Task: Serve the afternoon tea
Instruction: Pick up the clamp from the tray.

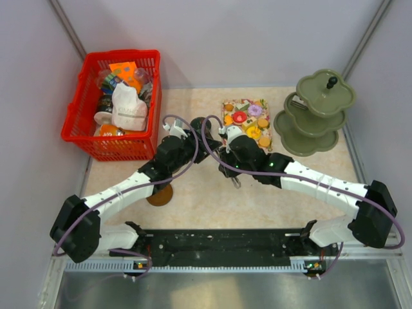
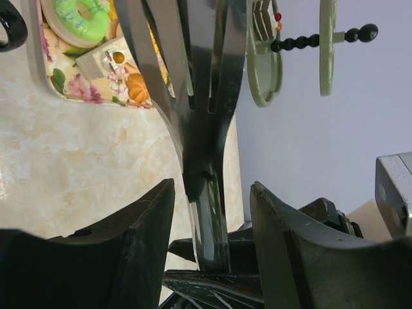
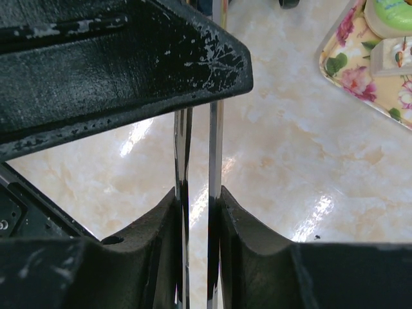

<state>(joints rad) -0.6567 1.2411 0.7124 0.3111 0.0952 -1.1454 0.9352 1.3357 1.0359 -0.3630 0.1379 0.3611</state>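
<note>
Colourful toy pastries (image 1: pixel 248 119) lie on a floral tray (image 1: pixel 265 103) at the back centre. Both arms meet just in front of it. In the right wrist view my right gripper (image 3: pixel 198 192) is shut on the thin metal tongs (image 3: pixel 215 141), a finger pressed on each blade. My left gripper (image 2: pixel 212 187) stands open around the same tongs (image 2: pixel 199 129), with a gap on each side. A green doughnut (image 2: pixel 80 16) lies on the tray beyond the tong tips. The olive-green three-tier stand (image 1: pixel 315 112) is at the right. A brown saucer (image 1: pixel 159 195) lies partly under the left arm.
A red plastic basket (image 1: pixel 80 138) full of mixed clutter stands at the back left. Grey walls close in the table on three sides. A dark curved handle (image 2: pixel 9 26) shows at the top left edge of the left wrist view.
</note>
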